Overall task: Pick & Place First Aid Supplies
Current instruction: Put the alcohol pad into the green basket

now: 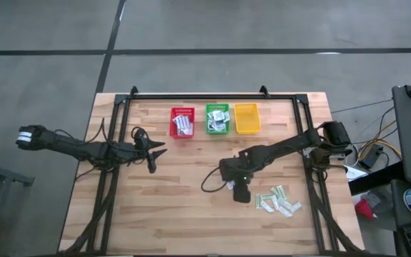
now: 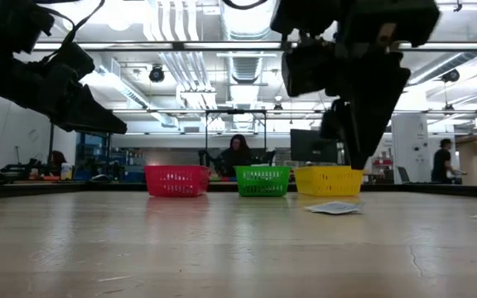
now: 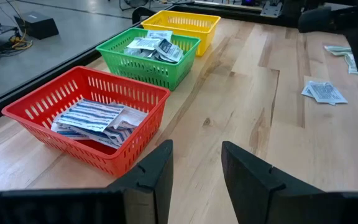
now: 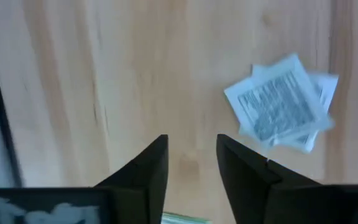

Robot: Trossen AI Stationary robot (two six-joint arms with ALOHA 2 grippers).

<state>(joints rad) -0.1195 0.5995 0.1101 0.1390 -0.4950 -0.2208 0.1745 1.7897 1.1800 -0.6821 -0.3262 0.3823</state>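
Observation:
My right gripper (image 4: 191, 163) hangs open above the bare wood, pointing steeply down, right of the table's middle (image 1: 240, 193). Nothing is between its fingers. Two small square white-blue packets (image 4: 283, 104) lie overlapping flat on the table beside it, also seen in the left wrist view (image 3: 324, 92). A loose pile of first aid supplies (image 1: 278, 200) lies on the wood toward the near right. My left gripper (image 3: 196, 167) waits open at the table's left (image 1: 152, 151), clear of everything.
Three baskets stand in a row at the far edge: red (image 1: 182, 122) holding blue-striped packets, green (image 1: 217, 119) holding small packets, yellow (image 1: 247, 118). A black frame (image 1: 212, 96) runs round the table. A person sits in the room behind (image 2: 238, 153).

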